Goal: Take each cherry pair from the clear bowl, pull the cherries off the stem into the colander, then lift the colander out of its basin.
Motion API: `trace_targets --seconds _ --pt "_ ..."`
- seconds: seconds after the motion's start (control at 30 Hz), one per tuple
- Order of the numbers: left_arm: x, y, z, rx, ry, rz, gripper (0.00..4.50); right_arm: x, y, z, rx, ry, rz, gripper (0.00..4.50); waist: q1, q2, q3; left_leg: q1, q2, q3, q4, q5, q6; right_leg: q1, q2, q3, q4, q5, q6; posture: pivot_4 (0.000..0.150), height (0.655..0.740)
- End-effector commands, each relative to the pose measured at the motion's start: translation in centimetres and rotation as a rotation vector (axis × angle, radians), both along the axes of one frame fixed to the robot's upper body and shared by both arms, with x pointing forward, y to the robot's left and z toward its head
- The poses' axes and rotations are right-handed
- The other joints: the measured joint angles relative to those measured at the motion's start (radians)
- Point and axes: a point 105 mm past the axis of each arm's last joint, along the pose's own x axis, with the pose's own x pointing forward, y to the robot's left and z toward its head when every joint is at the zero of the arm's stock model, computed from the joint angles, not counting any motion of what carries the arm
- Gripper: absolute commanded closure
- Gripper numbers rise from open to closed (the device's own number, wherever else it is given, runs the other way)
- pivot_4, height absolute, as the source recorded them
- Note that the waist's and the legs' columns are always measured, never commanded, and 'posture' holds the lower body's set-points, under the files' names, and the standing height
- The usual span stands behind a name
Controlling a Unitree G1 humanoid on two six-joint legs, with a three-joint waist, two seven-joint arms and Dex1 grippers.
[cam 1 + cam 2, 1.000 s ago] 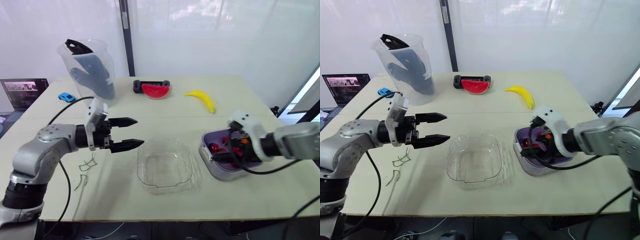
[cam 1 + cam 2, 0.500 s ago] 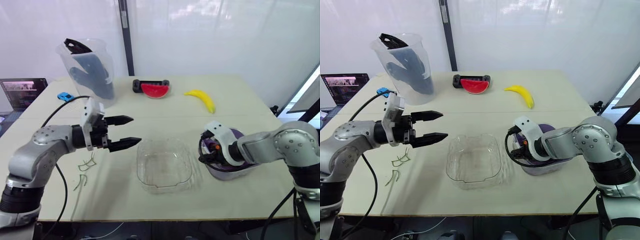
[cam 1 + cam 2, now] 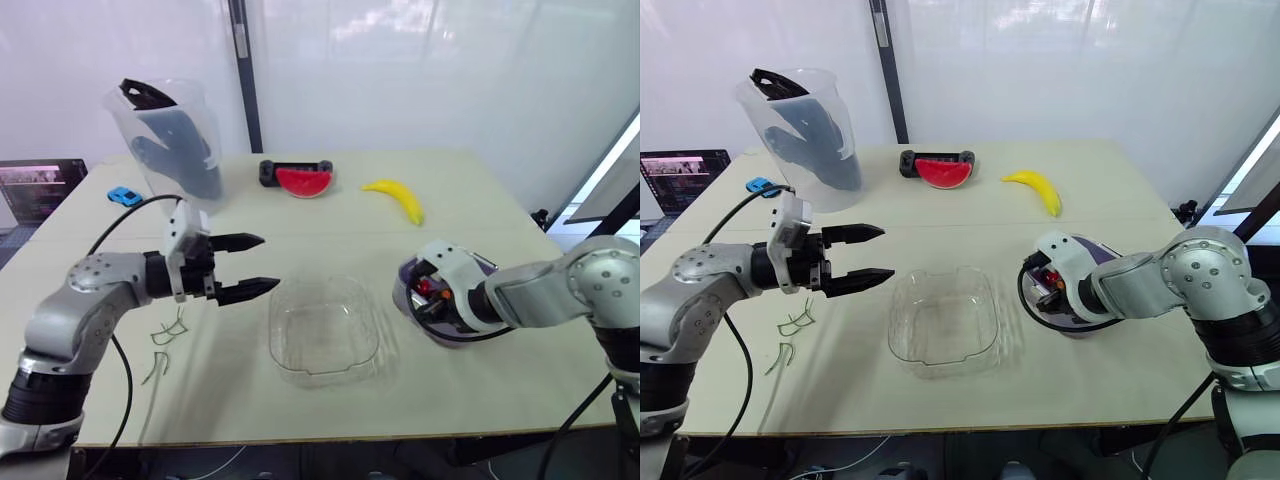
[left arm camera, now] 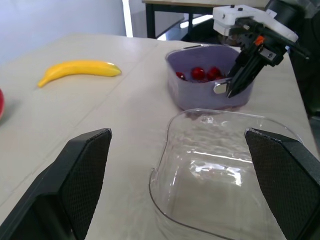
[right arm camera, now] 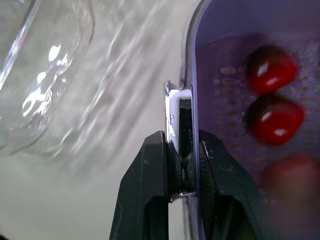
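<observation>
On the right of the desk (image 3: pixel 330 225), the right gripper (image 5: pixel 182 150) has its jaws pinched on the rim of the colander (image 5: pixel 227 95), apparently to lift it from its basin (image 4: pixel 200 97), while the left gripper (image 3: pixel 270 262) hovers, jaws open, beside the empty clear bowl (image 3: pixel 322 335).

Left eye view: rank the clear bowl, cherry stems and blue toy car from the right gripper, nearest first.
From the right gripper, jaws shut on the colander handle:
1. Clear bowl, directly on its left.
2. Cherry stems, table's left side.
3. Blue toy car, far back left.

clear bowl (image 3: pixel 322 336): glossy plastic | colander (image 5: pixel 222 92): matt plastic | cherries (image 5: pixel 273 118): glossy | table (image 3: pixel 330 232): matt
</observation>
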Motion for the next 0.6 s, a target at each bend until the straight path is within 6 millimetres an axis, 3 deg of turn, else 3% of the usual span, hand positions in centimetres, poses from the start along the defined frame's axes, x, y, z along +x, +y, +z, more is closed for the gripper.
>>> trace_targets --seconds 0.03,0.6 --pt "-0.1 0.0 1.0 -0.002 -0.052 -0.011 0.00 -0.6 0.2 0.5 0.001 0.000 0.028 4.27 -0.002 0.000 0.000 0.000 0.000 0.000 0.000 0.000 0.000 0.000 0.000 0.000 0.000 0.000 0.000 0.150 0.7400" --pt "0.0 -0.7 1.0 -0.004 -0.041 -0.041 0.00 -3.4 -0.3 1.9 -0.077 -0.009 0.166 4.27 0.001 0.001 0.000 -0.002 0.000 0.000 0.000 0.000 0.000 -0.002 -0.001 0.000 -0.001 0.000 0.000 0.150 0.7400"
